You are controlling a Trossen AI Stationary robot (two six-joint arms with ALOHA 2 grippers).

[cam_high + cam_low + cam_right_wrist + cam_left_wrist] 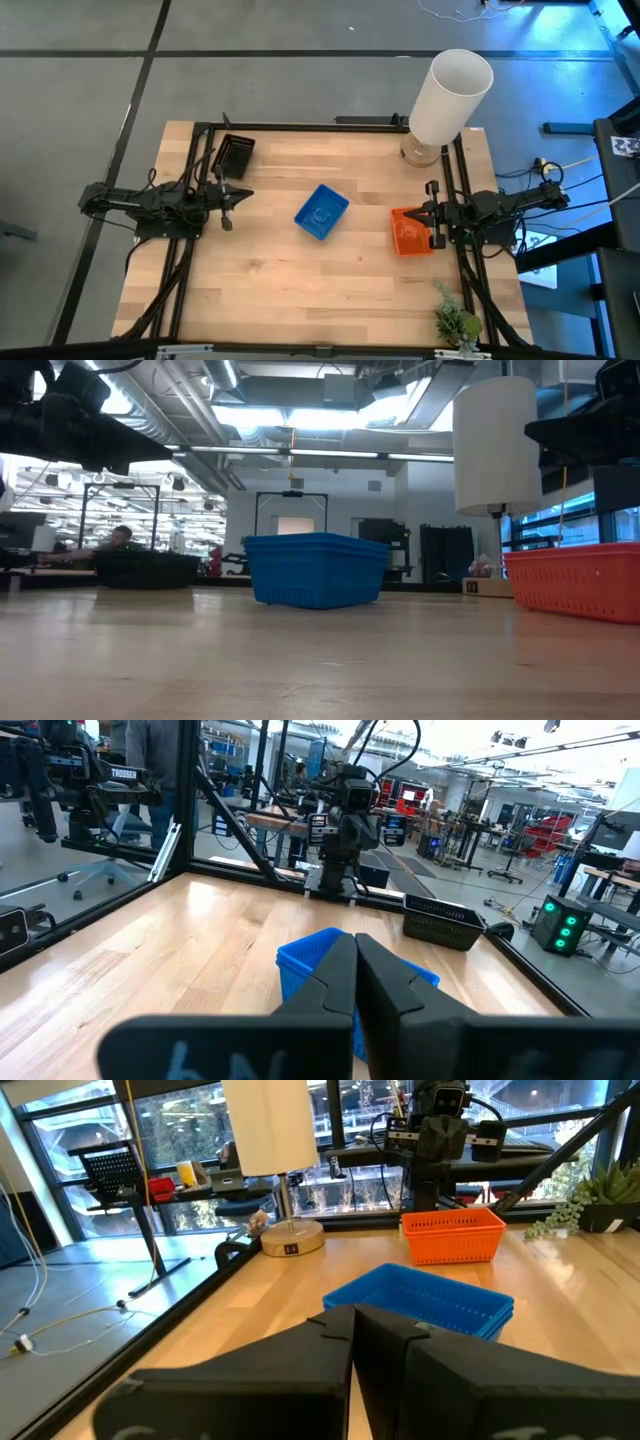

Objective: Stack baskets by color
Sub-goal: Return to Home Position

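Observation:
Baskets rest on their bottoms on the wooden table. A black basket (236,153) is at the far left, a stack of blue baskets (321,212) sits turned askew in the middle, and an orange basket (410,232) is at the right. My left gripper (243,194) hovers shut at the left side, near the black basket, pointing level toward the blue baskets (420,1300). My right gripper (424,213) hovers shut above the orange basket's far part, pointing level toward the blue baskets (300,965). Neither gripper holds anything.
A tall white cylinder (450,95) on a round base stands at the far right corner. A small green plant (455,322) sits at the near right corner. A black frame (300,127) runs along the table's edges. Bare wood lies in front of the baskets.

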